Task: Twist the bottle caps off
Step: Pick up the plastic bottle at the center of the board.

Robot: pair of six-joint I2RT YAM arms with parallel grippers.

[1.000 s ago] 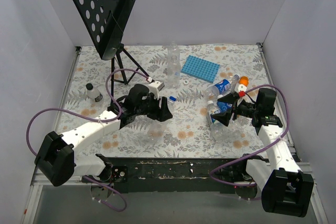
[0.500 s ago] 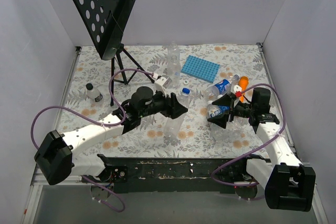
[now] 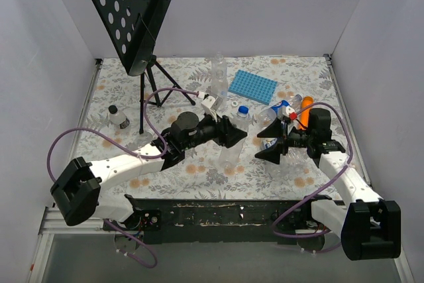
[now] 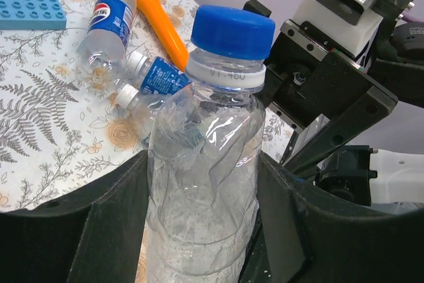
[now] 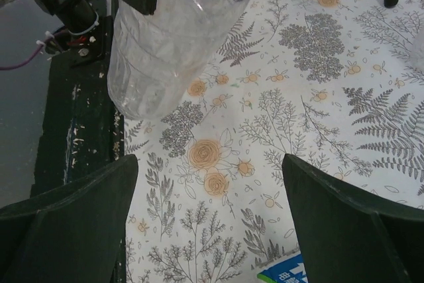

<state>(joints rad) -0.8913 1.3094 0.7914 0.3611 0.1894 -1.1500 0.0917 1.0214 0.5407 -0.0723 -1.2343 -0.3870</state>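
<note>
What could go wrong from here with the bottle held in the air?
1. The left jaws hold the thin clear plastic bottle mid-body, off the table. Twisting its round blue plastic cap may spin or crush the bottle instead.
2. The open right jaws are already close to the left jaws, so closing in on the cap risks a clash.

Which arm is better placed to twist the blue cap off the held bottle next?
Right, probably. The left gripper is clamped around the clear bottle, so it is occupied. The right gripper is open, empty and faces that bottle close by, free to take the blue cap.
</note>
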